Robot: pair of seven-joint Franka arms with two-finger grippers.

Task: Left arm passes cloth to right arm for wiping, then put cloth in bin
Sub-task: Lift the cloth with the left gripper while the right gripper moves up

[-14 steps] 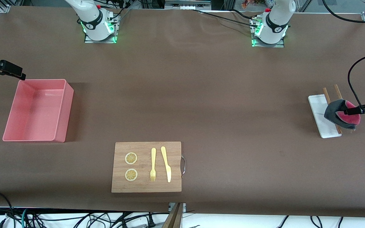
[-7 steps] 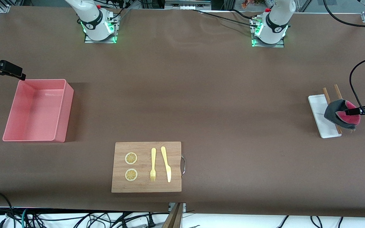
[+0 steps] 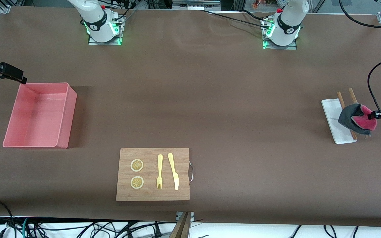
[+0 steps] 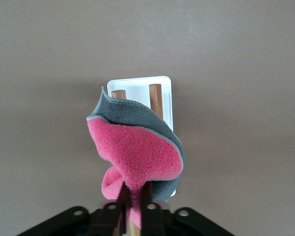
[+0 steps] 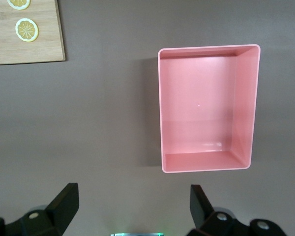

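Your left gripper is still closing its jaws on the pink edge of the cloth, which stands up from the fingers, grey face outward. The cloth sits over the white tray and 2 wooden sticks at the left arm's end of the table; whether it touches them is hard to judge. Your right gripper waits with jaws spread wide, above bare table just beside the bin, holding nothing. The wooden board lies well apart from both grippers.
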